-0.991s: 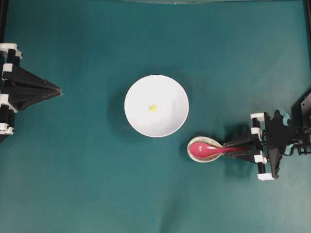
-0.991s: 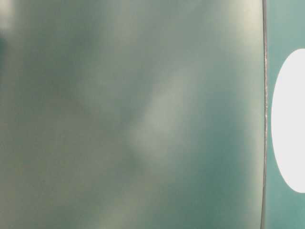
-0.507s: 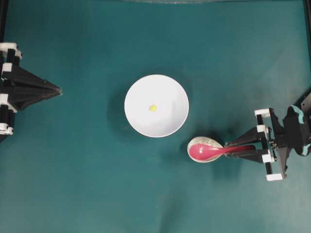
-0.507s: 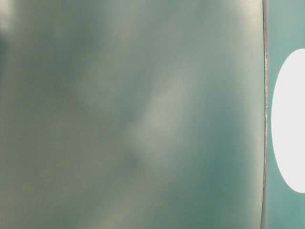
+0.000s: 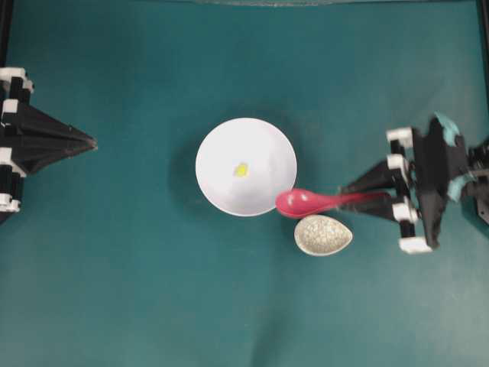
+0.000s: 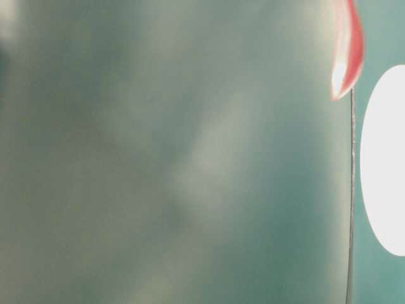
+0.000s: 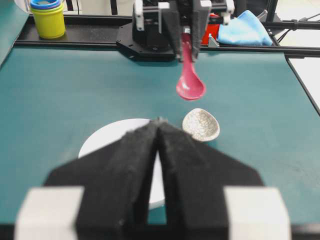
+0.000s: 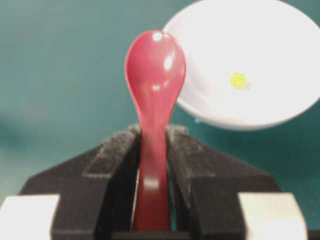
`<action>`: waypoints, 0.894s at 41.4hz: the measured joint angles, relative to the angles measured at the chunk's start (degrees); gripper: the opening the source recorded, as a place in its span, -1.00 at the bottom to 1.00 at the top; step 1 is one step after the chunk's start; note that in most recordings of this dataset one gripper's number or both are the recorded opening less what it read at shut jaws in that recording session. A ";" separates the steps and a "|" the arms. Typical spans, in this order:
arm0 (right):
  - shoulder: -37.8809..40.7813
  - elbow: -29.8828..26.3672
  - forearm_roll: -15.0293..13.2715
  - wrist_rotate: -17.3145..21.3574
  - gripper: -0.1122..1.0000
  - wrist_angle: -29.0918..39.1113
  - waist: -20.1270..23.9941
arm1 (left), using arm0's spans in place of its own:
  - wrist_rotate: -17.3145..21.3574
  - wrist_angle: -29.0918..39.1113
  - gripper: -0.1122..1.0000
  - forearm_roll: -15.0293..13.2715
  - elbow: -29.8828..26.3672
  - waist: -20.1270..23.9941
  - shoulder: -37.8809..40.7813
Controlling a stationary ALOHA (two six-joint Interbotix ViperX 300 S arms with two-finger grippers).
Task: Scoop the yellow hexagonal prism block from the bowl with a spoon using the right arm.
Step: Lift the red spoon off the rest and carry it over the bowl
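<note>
My right gripper grips the glossy, likely slippery red-pink plastic soup spoon by its stiff handle, right of the round white bowl.

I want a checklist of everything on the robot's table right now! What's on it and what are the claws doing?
Surface: teal mat, nothing spilled on it.
Job's things: yellow hexagonal prism block lies inside the white bowl. The red spoon is lifted, its scoop at the bowl's rim.
Clutter: speckled beige dish beside the bowl, nothing in it.
Grippers: right gripper shut on the spoon's handle. Left gripper shut, holding nothing, away from the bowl.
Cables: black ones behind the mat's far edge.
Surroundings: yellow cup with a blue rim and a blue cloth behind the mat's far edge.
</note>
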 measured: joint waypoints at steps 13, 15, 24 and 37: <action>1.76 -10.55 -1.23 -0.18 -0.36 18.72 -9.58 | 0.00 0.00 -0.70 0.00 0.00 0.00 -0.09; 2.46 -12.13 -1.76 -0.18 -0.36 20.92 -10.55 | 0.00 0.00 -0.70 0.00 0.00 0.00 -0.18; 6.68 -17.40 -2.90 -0.18 -0.36 27.51 -14.68 | 0.00 0.26 -0.70 0.00 0.00 0.00 -0.88; 12.74 -23.29 -3.16 0.09 -0.36 32.78 -17.05 | 0.00 0.97 -0.70 0.00 0.00 0.00 -0.97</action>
